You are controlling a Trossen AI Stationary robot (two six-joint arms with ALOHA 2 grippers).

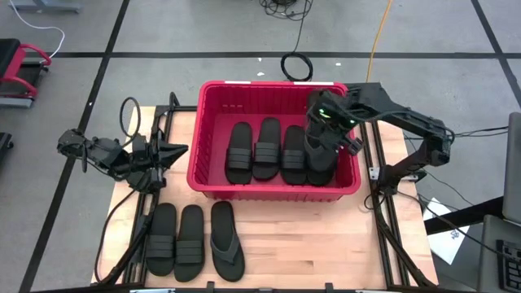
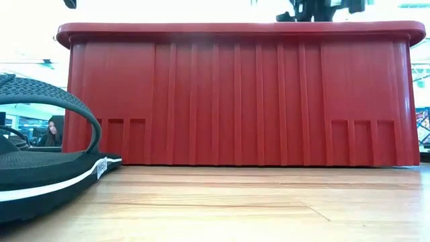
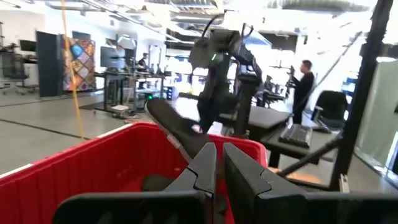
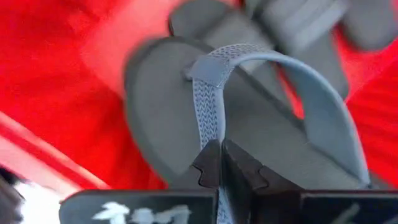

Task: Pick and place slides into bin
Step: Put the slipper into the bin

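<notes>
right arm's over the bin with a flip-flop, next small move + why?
Probably lower a little and open. The right claw is shut on the flip-flop by its thong strap, above the right end of the bin, beside four slides already inside. The left claw waits outside the bin.

— What colours fill the table?

— A red bin (image 1: 213, 175), its outer wall ribbed in vertical bands, sits on a pale, wood-grained table (image 1: 326, 244). Black slides (image 1: 239, 153) lie inside and beside it.

— Any patterns?

— The flip-flop (image 4: 249, 118) at the right gripper (image 4: 221, 163) shows a woven, chevron-textured strap; another flip-flop (image 2: 40, 168) carries a white stripe along its black sole. Both arms are dark, the right arm (image 1: 391, 114) lit with green.
</notes>
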